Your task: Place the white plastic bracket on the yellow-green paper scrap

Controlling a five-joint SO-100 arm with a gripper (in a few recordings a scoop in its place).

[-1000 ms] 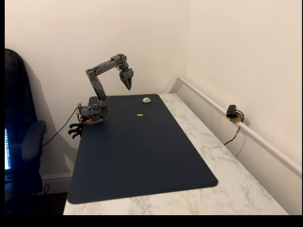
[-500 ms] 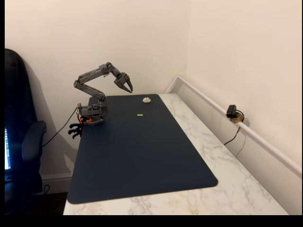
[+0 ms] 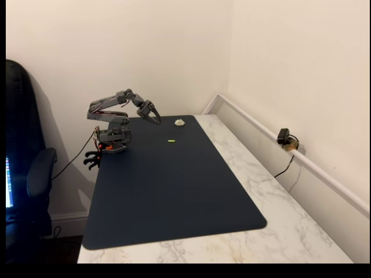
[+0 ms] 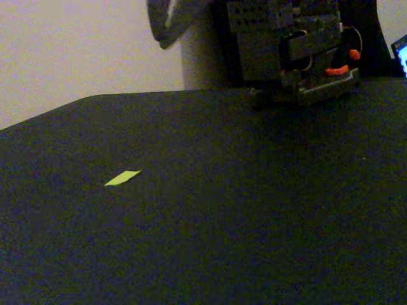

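We find the end effector (image 3: 155,117) too small to read well in a fixed view, but its two dark prongs look slightly spread, with nothing between them. It hangs low over the far edge of the dark blue mat (image 3: 174,191), near the white plastic bracket (image 3: 179,122) but apart from it. The bracket is a tiny off-white lump with a rounded, uneven outline; its surface detail is too small to make out. It lies on the mat's far edge, well apart from the yellow-green paper scrap (image 3: 171,141), a flat bright sliver further in on the mat. In the low fixed view the scrap (image 4: 123,178) shows as a thin slanted diamond on the matte, grainy mat, and the grey arm base (image 4: 299,44) is cut off by the top edge. The table (image 3: 272,197) has a glossy marbled white top.
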